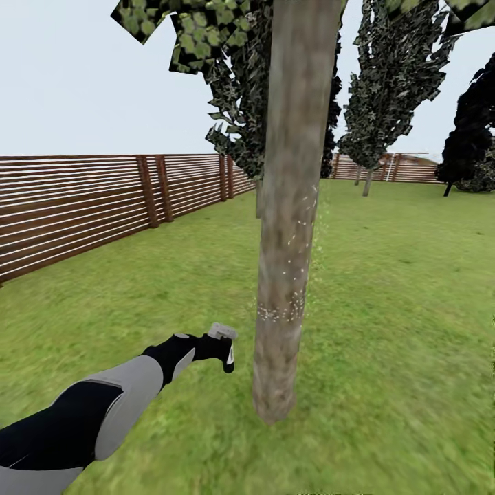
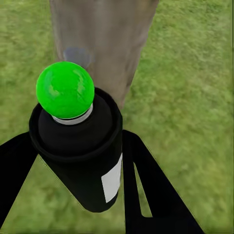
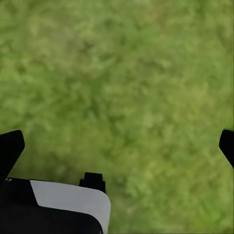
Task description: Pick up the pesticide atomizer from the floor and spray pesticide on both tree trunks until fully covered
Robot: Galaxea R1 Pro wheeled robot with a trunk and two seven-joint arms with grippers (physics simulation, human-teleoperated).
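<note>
Head view has the left end effector (image 1: 223, 349) clamped on the pesticide atomizer (image 1: 221, 333), low at seven o'clock of the tree trunk (image 1: 289, 227). Speckled spray marks only the trunk's middle; I judge coverage partial, the second tree pending. Left arm reaches forward. Right end effector (image 3: 117, 146) hangs spread over grass (image 3: 126, 73).

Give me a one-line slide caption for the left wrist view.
Left pincer grips the black pesticide atomizer, green-topped, aimed at the tree trunk.
</note>
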